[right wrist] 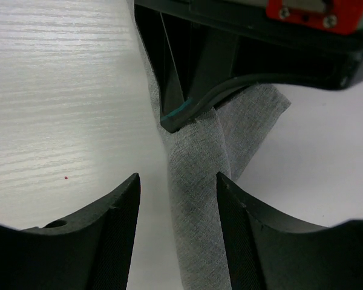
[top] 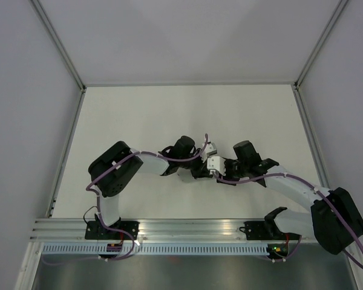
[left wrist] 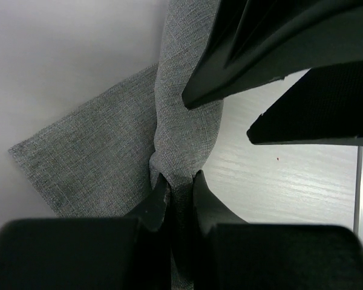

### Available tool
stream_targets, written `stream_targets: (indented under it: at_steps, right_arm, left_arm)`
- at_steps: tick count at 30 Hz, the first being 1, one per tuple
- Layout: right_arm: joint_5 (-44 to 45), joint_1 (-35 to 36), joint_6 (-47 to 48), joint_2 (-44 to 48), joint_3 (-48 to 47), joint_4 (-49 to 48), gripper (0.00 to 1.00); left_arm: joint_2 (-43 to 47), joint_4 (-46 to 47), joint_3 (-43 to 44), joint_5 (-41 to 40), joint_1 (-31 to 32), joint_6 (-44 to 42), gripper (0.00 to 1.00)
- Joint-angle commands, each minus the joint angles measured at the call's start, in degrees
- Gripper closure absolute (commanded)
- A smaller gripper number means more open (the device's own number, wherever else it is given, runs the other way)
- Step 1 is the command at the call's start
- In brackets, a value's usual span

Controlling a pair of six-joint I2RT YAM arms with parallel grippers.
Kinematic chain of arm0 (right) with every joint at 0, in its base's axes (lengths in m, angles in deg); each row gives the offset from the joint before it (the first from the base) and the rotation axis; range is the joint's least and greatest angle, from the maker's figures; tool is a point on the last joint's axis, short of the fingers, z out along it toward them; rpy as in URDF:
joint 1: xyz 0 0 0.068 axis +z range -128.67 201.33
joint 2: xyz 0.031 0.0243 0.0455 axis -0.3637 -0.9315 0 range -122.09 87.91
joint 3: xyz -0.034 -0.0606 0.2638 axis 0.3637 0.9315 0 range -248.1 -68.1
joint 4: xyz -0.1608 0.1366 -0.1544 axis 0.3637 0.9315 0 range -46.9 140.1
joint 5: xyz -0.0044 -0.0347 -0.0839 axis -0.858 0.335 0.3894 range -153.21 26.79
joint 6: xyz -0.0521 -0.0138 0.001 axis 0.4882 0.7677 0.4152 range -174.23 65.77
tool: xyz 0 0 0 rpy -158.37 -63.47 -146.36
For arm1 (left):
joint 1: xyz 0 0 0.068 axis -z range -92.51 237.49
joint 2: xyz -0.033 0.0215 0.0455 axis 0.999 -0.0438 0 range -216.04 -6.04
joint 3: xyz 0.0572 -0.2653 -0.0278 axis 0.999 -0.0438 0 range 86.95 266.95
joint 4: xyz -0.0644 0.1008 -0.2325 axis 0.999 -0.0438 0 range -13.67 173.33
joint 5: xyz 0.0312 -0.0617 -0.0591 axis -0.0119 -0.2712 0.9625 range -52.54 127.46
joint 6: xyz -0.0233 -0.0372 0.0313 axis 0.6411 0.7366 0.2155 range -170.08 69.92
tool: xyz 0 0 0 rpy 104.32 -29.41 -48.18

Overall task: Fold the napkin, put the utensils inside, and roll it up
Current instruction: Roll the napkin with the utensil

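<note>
Left hand [left wrist: 176, 188] clamped on bunched napkin [left wrist: 97, 151] ridge. Right hand [right wrist: 178, 196] spread wide, straddling it; ridge's long axis runs straight out between its fingers.

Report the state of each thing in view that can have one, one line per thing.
napkin: gathered into a narrow band, with one flat flap spreading out to the side
left gripper: shut on the napkin, pinching the band
right gripper: open, with a finger on either side of the napkin band
</note>
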State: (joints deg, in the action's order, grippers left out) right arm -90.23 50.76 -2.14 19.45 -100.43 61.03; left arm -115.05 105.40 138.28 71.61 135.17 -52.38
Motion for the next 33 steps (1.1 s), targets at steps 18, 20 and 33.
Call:
stream_targets:
  at_steps: [18, 20, 33]
  right_arm:
    - [13.0, 6.5, 2.9, -6.9, 3.5, -8.4, 0.77]
    - [13.1, 6.5, 3.0, -6.9, 3.5, -7.7, 0.80]
    - [11.6, 6.5, 2.6, -9.1, 1.5, -2.9, 0.88]
  left_arm:
    - [-3.5, -15.6, 2.2, 5.9, -1.3, -0.7, 0.81]
    - [-2.4, -15.2, 2.0, 5.9, -2.0, -0.2, 0.70]
    - [8.7, 0.7, -8.2, 2.1, -7.9, 8.4, 0.43]
